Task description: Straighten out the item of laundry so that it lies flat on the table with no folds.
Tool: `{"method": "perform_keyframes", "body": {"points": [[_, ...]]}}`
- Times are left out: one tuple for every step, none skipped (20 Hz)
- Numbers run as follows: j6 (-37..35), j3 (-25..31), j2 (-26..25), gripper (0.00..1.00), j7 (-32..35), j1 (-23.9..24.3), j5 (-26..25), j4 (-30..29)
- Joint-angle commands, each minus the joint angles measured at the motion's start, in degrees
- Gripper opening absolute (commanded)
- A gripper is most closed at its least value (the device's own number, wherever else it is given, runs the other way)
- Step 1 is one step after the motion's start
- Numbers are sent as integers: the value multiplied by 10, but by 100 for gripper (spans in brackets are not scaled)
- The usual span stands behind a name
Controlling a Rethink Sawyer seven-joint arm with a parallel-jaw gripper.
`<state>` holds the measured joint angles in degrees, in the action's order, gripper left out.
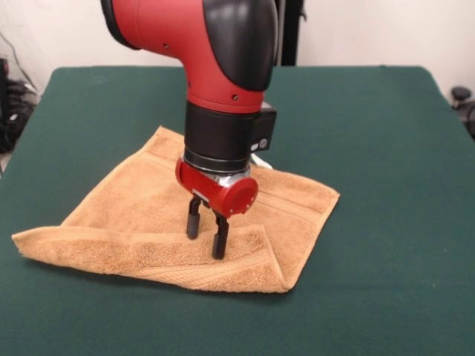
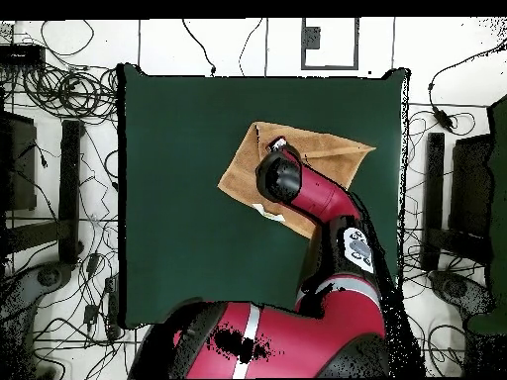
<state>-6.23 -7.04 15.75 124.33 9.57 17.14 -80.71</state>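
Note:
The orange-tan towel (image 1: 126, 200) lies on the dark green table (image 1: 386, 148), a little left of centre. Its near edge is folded back over itself in a long band (image 1: 148, 256), and the near right corner is doubled over. A small white tag (image 1: 260, 159) peeks out behind the arm. My gripper (image 1: 205, 243) points down over the towel's near middle. Its two black fingers (image 1: 194, 219) are apart, with the tips at the edge of the folded band and nothing held between them. In the overhead view the arm hides the gripper and much of the towel (image 2: 241, 168).
The green table (image 2: 178, 178) stretches wide to the right of the towel. Cables and dark equipment (image 2: 69, 168) lie on the floor around the table. A dark object (image 1: 462, 96) stands past the table's right edge.

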Motion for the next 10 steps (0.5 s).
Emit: {"method": "perform_keyframes", "body": {"points": [[-7,69,-31,100,117,-23,37,-22],[-9,68,-32,100,116,-24,39,-20],[-10,66,-33,100,115,-25,39,-19],[-11,65,-34,100,114,-26,40,-17],[-10,63,-34,100,114,-28,40,-18],[-12,62,-35,100,112,-28,39,-17],[-14,58,-36,100,105,-30,35,-13],[-17,53,-37,100,99,-31,31,-9],[-23,44,-39,100,91,-36,27,-3],[-36,30,-42,100,89,-44,27,5]]}}
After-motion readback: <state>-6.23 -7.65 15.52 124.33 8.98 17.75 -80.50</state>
